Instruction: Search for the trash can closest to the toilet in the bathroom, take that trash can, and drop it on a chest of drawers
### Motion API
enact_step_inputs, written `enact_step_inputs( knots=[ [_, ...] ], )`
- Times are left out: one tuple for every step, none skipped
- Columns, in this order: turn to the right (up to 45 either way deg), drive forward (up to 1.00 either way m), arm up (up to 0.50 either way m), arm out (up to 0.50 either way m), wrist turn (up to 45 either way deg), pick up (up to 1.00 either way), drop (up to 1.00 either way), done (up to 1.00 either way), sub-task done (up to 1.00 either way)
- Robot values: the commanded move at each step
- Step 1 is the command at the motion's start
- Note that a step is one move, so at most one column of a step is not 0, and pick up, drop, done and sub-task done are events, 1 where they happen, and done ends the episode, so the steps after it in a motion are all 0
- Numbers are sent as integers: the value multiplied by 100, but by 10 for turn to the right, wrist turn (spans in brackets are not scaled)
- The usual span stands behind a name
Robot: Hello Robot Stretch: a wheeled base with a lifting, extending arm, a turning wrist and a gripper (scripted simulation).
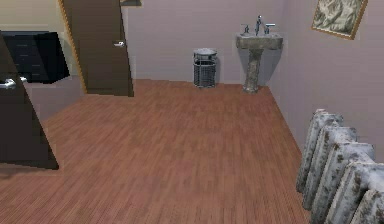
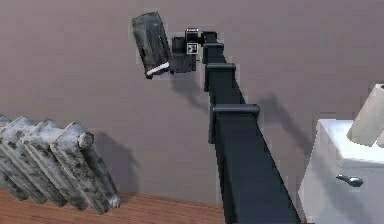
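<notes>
A trash can (image 2: 150, 44) is being held tilted at the gripper's (image 2: 170, 58) far end, high before the wall. How the fingers are set cannot be told. The can is being seen as a dark grey cylinder with a pale rim. Open wooden floor (image 1: 170, 140) is being bounded by a radiator (image 1: 340, 165), a sink (image 1: 258, 55) and a door (image 1: 100, 45).

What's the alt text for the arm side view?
The dark arm reaches toward a plain wall, its gripper holding a tilted grey trash can clear of every surface. A mottled radiator stands at lower left, a white toilet tank at lower right.
</notes>
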Motion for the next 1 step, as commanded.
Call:
enact_step_inputs(
  knots=[
    [0, 0, 0, 0, -450, 0, 0, 0, 0]
  ],
)
